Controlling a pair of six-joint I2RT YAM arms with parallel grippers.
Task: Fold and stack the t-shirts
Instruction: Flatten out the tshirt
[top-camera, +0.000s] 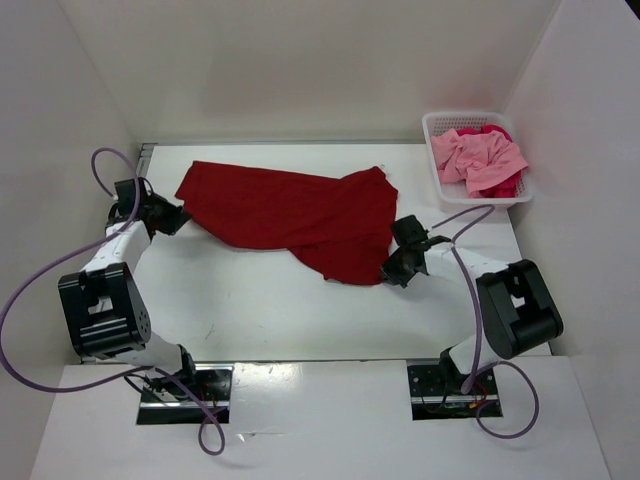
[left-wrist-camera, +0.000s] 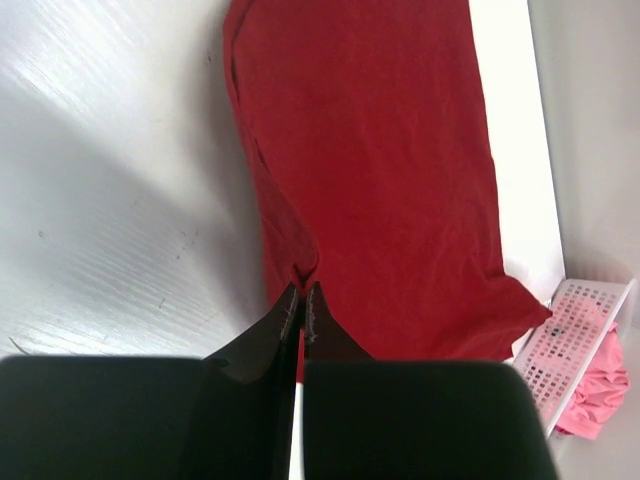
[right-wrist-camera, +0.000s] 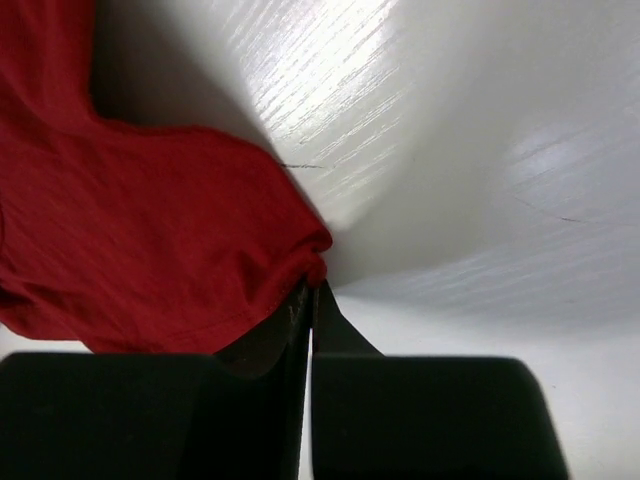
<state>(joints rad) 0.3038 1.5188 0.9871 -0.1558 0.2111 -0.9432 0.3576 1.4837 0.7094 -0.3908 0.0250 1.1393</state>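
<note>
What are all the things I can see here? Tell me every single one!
dark red cloth t-shirt: one, dark red, spread out on the table between the arms
light pink cloth t-shirt: one, light pink, crumpled on top in the basket
bright magenta cloth t-shirt: one, magenta, peeking out under the pink one
white plastic mesh basket: one, white, far right corner
white table: one, white, under everything
purple cables: two, purple, one looping off each arm
robot arms: two, black and white, near edge
left end effector: black, pinching the red shirt's left edge
right end effector: black, pinching its right hem corner
</note>
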